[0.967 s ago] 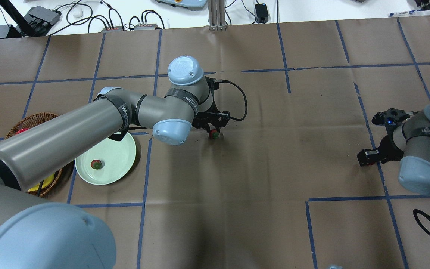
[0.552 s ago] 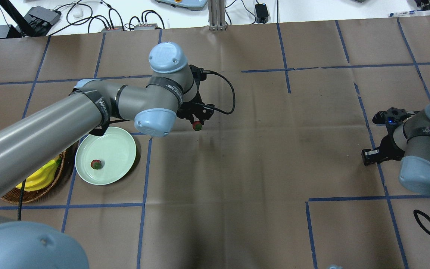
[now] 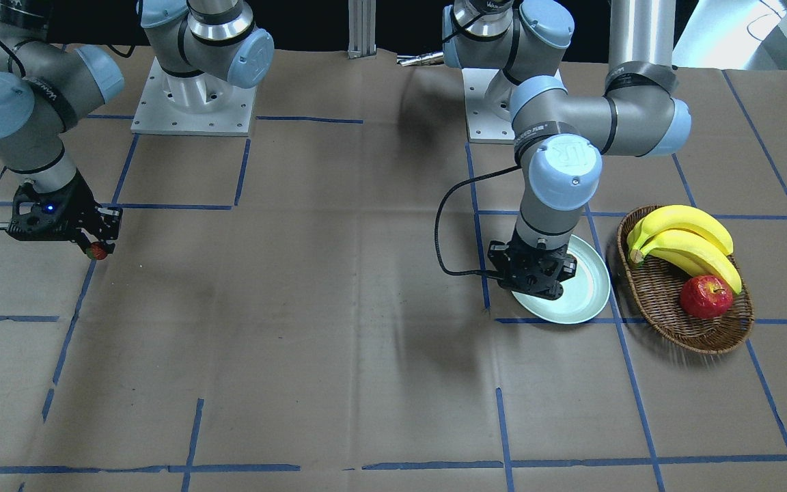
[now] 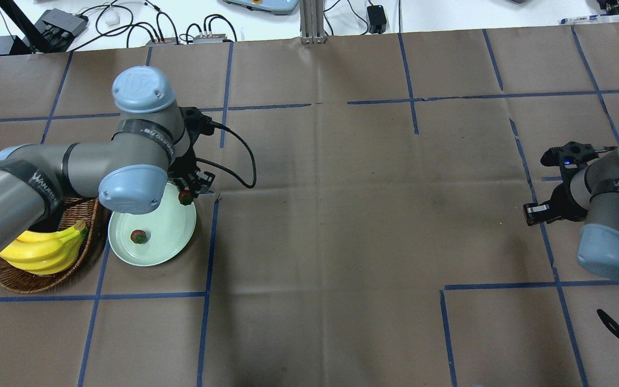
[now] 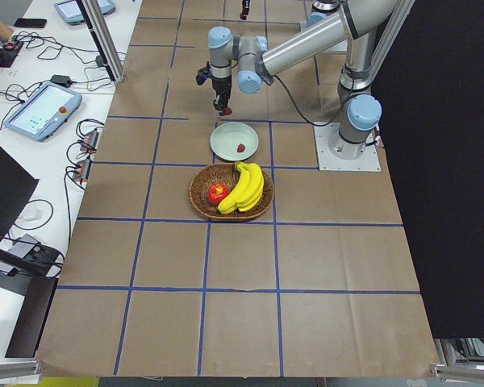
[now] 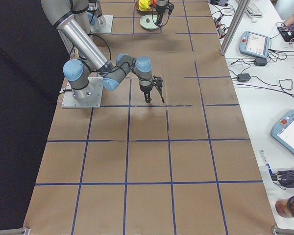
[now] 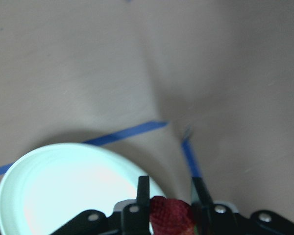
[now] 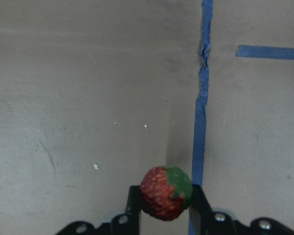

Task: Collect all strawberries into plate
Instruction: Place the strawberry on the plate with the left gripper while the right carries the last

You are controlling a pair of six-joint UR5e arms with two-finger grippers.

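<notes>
My left gripper is shut on a strawberry and holds it over the far right rim of the mint-green plate. The left wrist view shows the strawberry between the fingers above the plate's edge. A second strawberry lies in the plate. My right gripper is shut on a third strawberry and holds it above the table at the far right, beside a blue tape line.
A brown wicker basket with bananas and a red apple stands right beside the plate, on the side away from the table's middle. Blue tape lines cross the brown paper table cover. Cables and boxes lie along the far edge.
My left arm has swung left with its strawberry, from the middle of the table to above the plate's rim. My right gripper has shifted slightly, and has closed on its strawberry.
</notes>
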